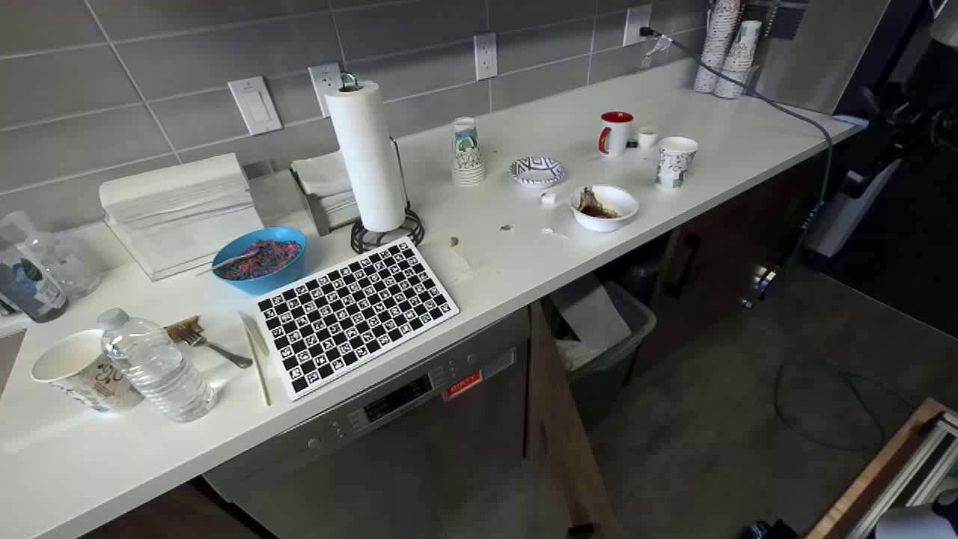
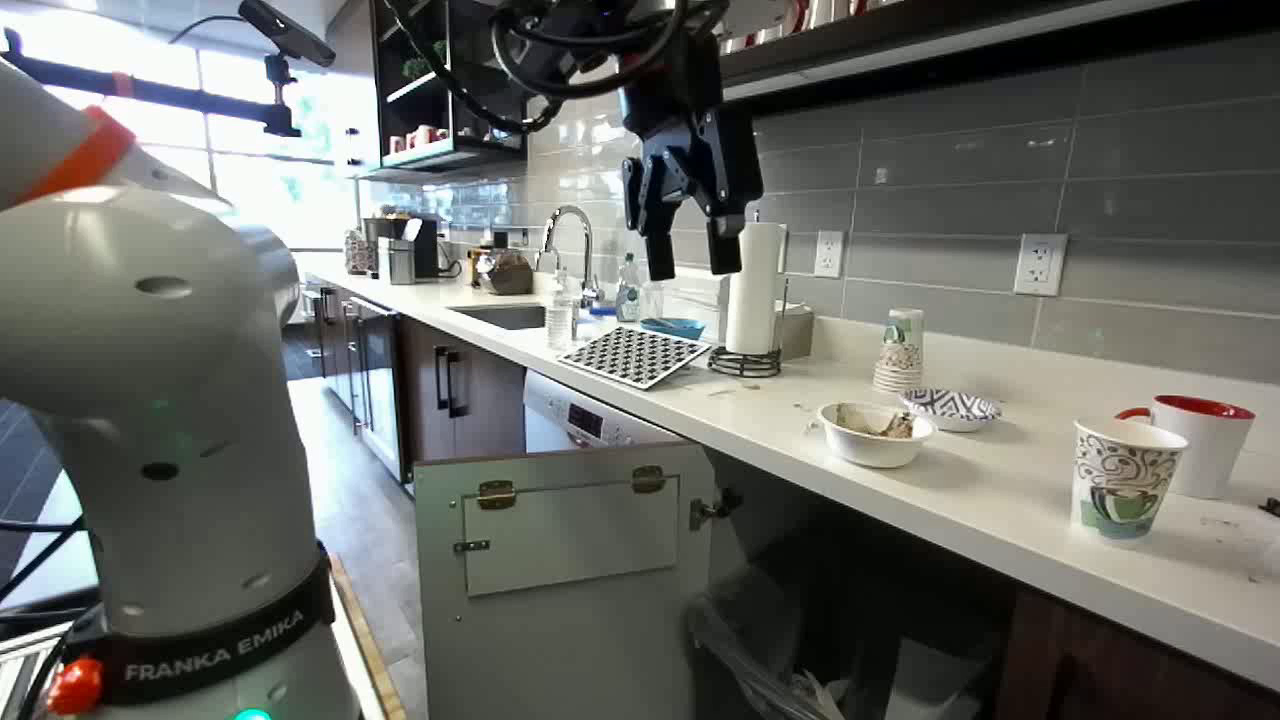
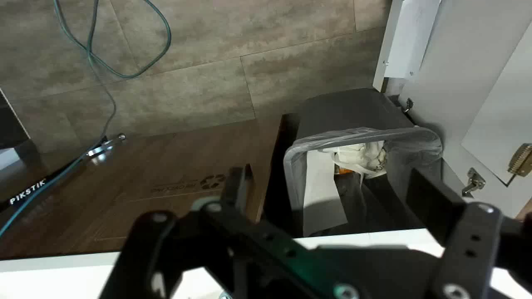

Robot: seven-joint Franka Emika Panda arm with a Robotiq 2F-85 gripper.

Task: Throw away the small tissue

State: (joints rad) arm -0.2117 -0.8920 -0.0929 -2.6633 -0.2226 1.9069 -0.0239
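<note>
Several small pale scraps lie on the white counter, and I cannot tell for certain which is the tissue. In an exterior view there is a small white lump point(image 1: 548, 198) beside the white bowl, a thin whitish scrap point(image 1: 552, 232) in front of it, and a pale flat piece point(image 1: 456, 260) near the patterned board. My gripper point(image 2: 692, 258) hangs high above the counter in an exterior view, fingers apart with nothing between them. In the wrist view my open gripper point(image 3: 334, 195) is above the counter edge, with the lined trash bin point(image 3: 292, 166) below, holding white paper and crumpled material.
An open cabinet door point(image 2: 560, 640) stands beside the bin, which also shows in an exterior view point(image 1: 640, 322). The white bowl point(image 1: 621, 201), patterned bowl point(image 1: 537, 172), paper cup point(image 1: 676, 161), red-rimmed mug point(image 1: 616, 135), paper towel roll point(image 1: 367, 157) and patterned board point(image 1: 359, 318) stand along the counter.
</note>
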